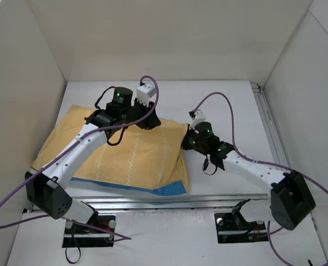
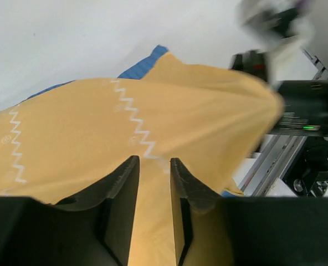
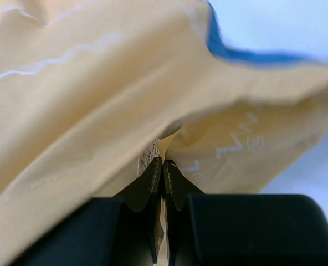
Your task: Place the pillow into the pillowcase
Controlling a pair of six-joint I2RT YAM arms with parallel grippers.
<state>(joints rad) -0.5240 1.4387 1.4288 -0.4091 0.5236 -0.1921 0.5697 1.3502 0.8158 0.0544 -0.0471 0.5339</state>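
Observation:
The pillowcase (image 1: 125, 158) lies plain yellow-orange face up, with white zigzag lines, on the left half of the table. A strip of its blue face (image 1: 169, 189) shows at the near edge. It looks filled, but no white pillow shows in any view. My left gripper (image 1: 147, 121) is at the case's far edge. In the left wrist view (image 2: 154, 160) its jaws stand narrowly apart with yellow fabric (image 2: 153, 111) filling the gap. My right gripper (image 1: 187, 141) is at the case's right edge, shut (image 3: 163, 162) on a pinch of yellow fabric (image 3: 97, 83) by a small white label (image 3: 148, 158).
White walls enclose the table on the left, back and right. A metal rail (image 1: 266, 127) runs along the right side and another (image 1: 169, 202) along the near edge. The right arm (image 2: 308, 116) shows close by in the left wrist view.

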